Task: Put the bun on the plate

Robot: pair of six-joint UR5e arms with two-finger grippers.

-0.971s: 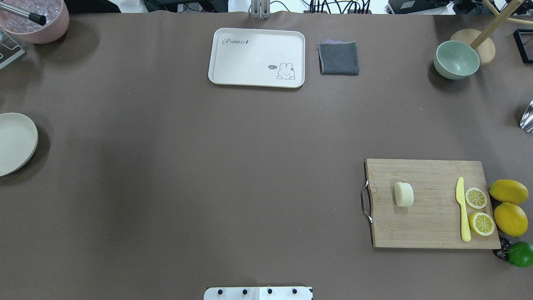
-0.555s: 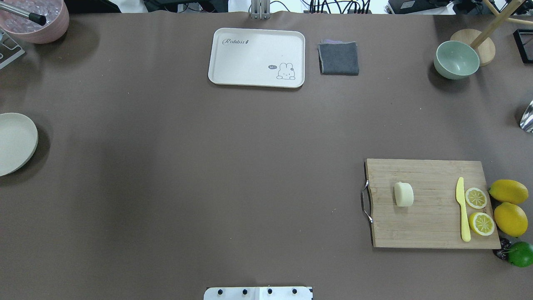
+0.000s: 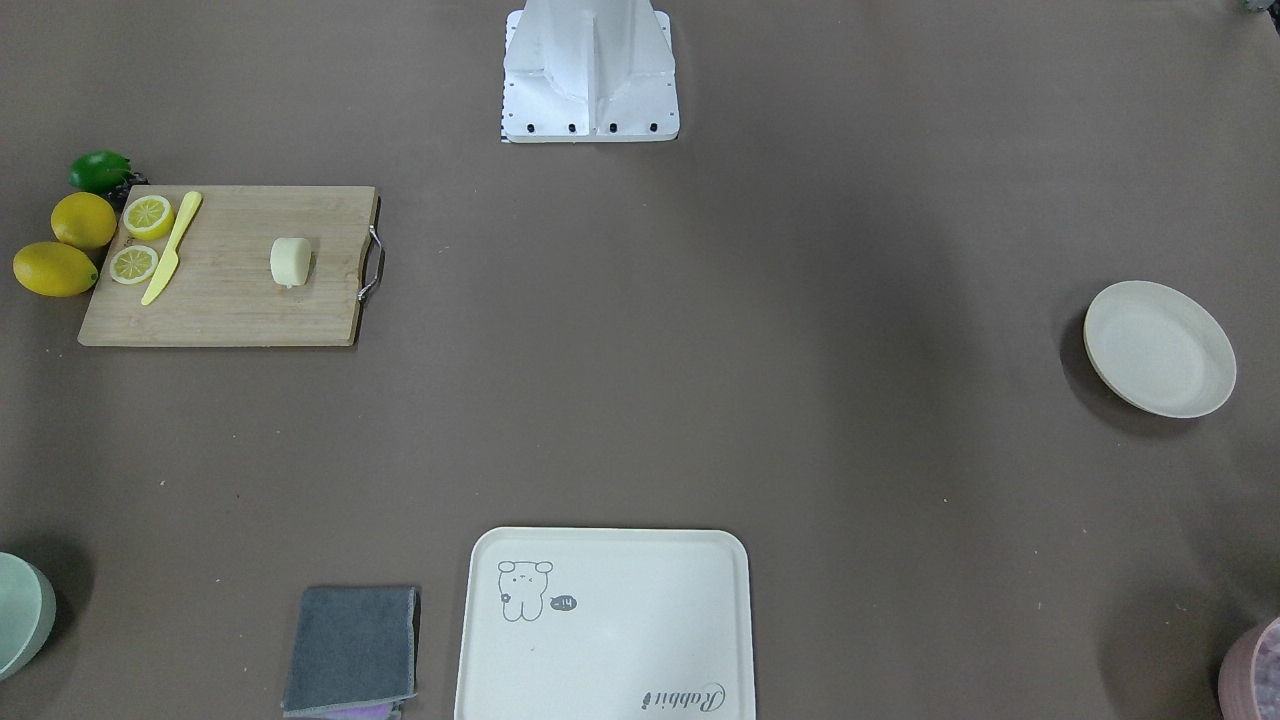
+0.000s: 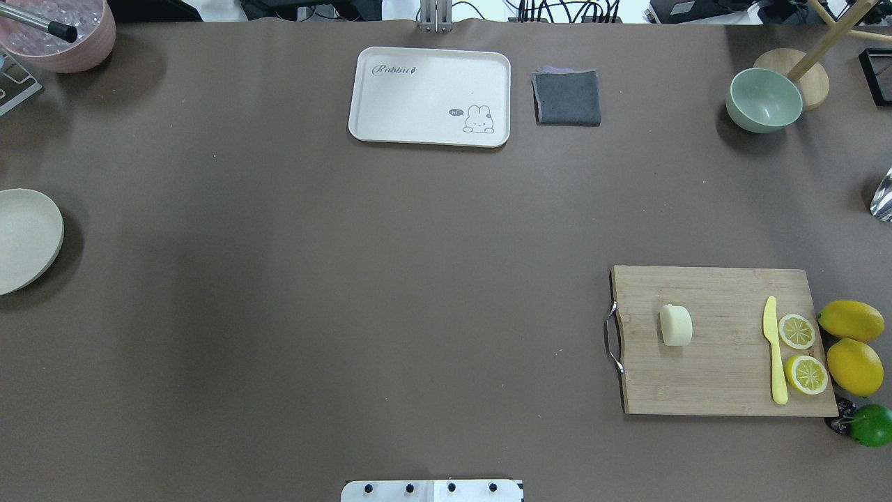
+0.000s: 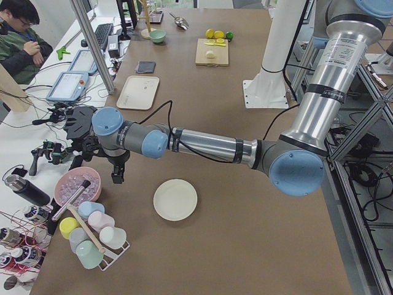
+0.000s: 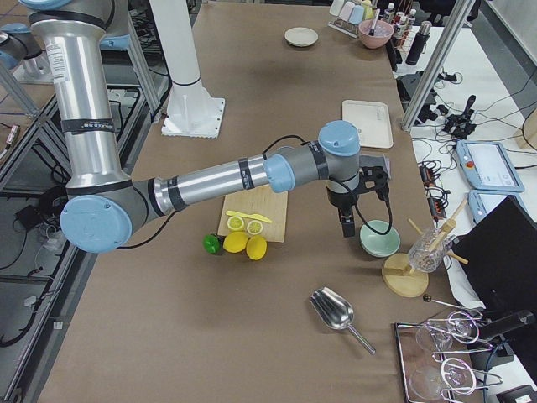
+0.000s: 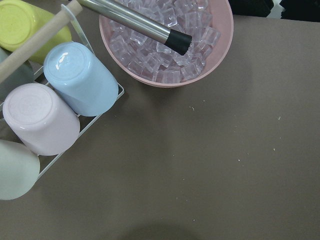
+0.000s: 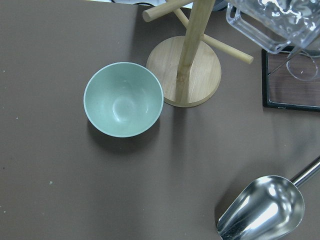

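The bun [image 4: 675, 325] lies on its side on a wooden cutting board [image 4: 725, 376] at the table's right, seen also in the front view as the bun [image 3: 290, 261]. The plate [image 4: 24, 240] sits empty at the far left edge; it is the plate [image 3: 1160, 348] at the right of the front view. My left gripper [image 5: 116, 176] hangs over the table beyond the plate [image 5: 175, 200], beside a pink bowl of ice. My right gripper [image 6: 346, 227] hangs next to a green bowl, far from the bun. Whether either is open or shut, I cannot tell.
On the board lie a yellow knife [image 4: 773, 355] and two lemon halves [image 4: 796, 331]; whole lemons [image 4: 851, 321] and a lime [image 4: 871, 425] sit beside it. A cream tray [image 4: 430, 96], grey cloth [image 4: 567, 97] and green bowl [image 4: 764, 100] line the far edge. A cup rack [image 7: 45, 115] stands near the pink ice bowl [image 7: 165, 65].
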